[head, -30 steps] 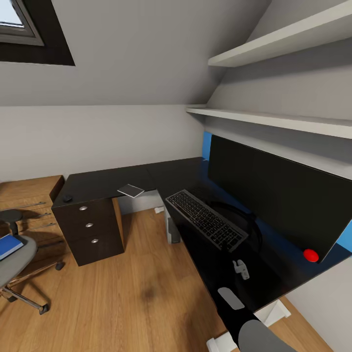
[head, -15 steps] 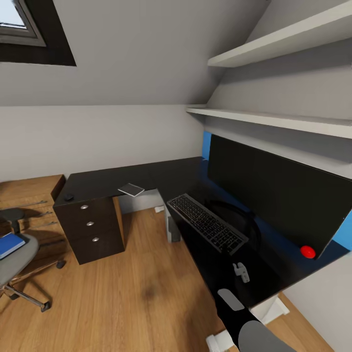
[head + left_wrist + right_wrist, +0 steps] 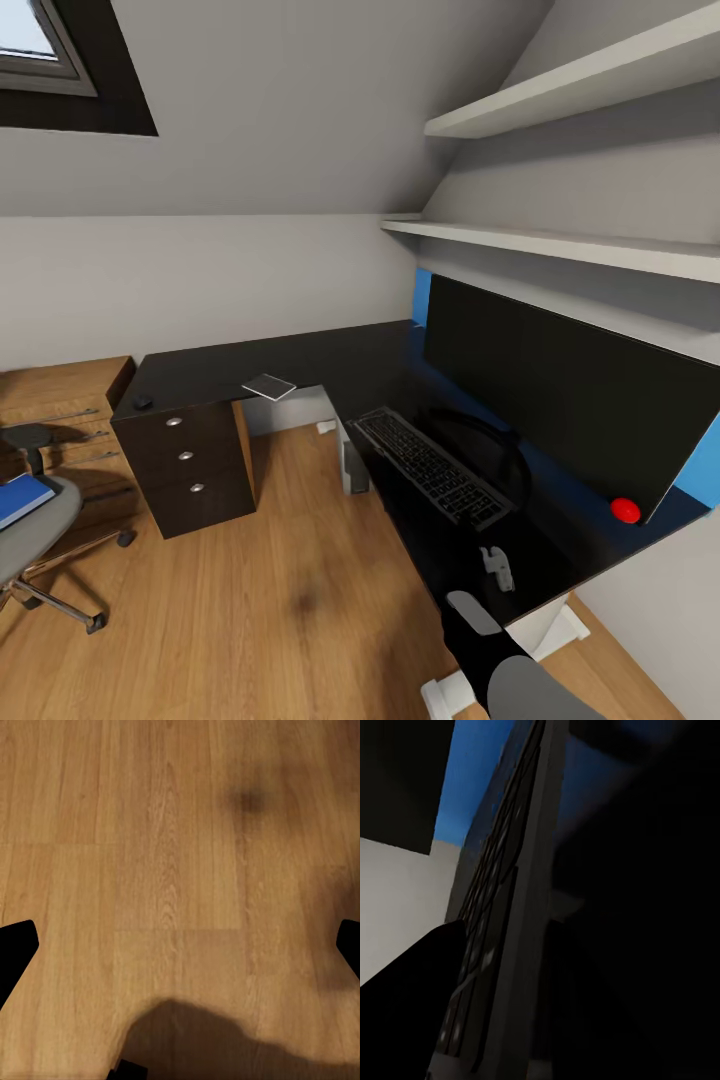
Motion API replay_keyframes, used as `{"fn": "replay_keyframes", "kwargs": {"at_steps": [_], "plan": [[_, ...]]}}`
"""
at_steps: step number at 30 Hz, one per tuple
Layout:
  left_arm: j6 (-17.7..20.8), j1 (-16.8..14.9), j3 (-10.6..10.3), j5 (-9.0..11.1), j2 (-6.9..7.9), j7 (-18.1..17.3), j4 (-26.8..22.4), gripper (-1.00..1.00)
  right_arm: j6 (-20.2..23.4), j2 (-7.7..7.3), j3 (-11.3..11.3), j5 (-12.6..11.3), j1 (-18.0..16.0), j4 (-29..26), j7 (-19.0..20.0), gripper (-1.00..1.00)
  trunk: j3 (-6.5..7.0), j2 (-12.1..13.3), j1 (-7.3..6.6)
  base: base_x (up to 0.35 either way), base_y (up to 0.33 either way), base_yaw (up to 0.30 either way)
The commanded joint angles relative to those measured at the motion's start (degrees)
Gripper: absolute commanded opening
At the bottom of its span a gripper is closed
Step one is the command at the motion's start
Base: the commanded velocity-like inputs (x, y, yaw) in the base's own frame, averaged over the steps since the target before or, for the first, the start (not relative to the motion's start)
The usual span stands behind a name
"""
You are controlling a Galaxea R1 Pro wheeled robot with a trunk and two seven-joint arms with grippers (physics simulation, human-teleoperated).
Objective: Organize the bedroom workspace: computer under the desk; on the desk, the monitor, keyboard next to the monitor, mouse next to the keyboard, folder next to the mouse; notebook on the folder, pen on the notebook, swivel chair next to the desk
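Right gripper [image 3: 497,568] over desk [image 3: 330,365] front edge, just off keyboard [image 3: 430,467] near end. Can't tell if fingers are clenched or released; wrist cam is just keyboard [image 3: 502,945] side-on. Left gripper [image 3: 180,945] spread wide, nothing in it, pointing at floor. I'd nudge keyboard slowly, keep it flat, parallel to monitor [image 3: 560,395]. Little desk left on my side of keyboard, more toward corner. Mouse [image 3: 143,402], notebook [image 3: 268,387] on far wing; folder [image 3: 22,498] on chair [image 3: 30,530].

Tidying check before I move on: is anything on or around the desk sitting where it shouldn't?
Yes. The blue folder lies on the swivel chair, not the desk. The mouse sits at the desk's far end, well apart from the keyboard by the monitor.
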Motion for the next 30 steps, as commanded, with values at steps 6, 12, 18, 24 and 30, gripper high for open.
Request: {"fn": "replay_keyframes", "kwargs": {"at_steps": [6, 12, 18, 24, 30], "plan": [[0.0, 0.0, -0.3, 0.5, 0.08, 0.5, -0.1, 1.0, 0.0, 0.05, -0.2, -3.4, -0.1, -0.1, 0.2, -1.0, -0.05, 0.0, 0.0, 0.0, 0.0, 0.0], [0.0, 0.0, -0.3, 0.5, 0.07, 0.5, -0.1, 1.0, -0.2, 0.05, -0.2, -3.8, -0.1, -0.1, 0.1, -1.0, -0.05, 0.0, 0.0, 0.0, 0.0, 0.0], [0.0, 0.0, -0.3, 0.5, 0.08, 0.5, -0.1, 1.0, -0.7, 0.05, -0.2, -3.8, -0.1, -0.1, 0.0, -1.0, -0.05, 0.0, 0.0, 0.0, 0.0, 0.0], [0.0, 0.0, -0.3, 0.5, 0.08, 0.5, -0.1, 1.0, -0.4, 0.05, -0.1, -3.8, -0.1, -0.1, -0.8, -1.0, -0.05, 0.0, 0.0, 0.0, 0.0, 0.0], [0.0, 0.0, -0.3, 0.5, 0.08, 0.5, -0.1, 1.0, -0.7, 0.05, -0.1, -3.8, -0.1, -0.3, -2.5, -1.0, -0.05, 0.0, 0.0, 0.0, 0.0, 0.0]]}}
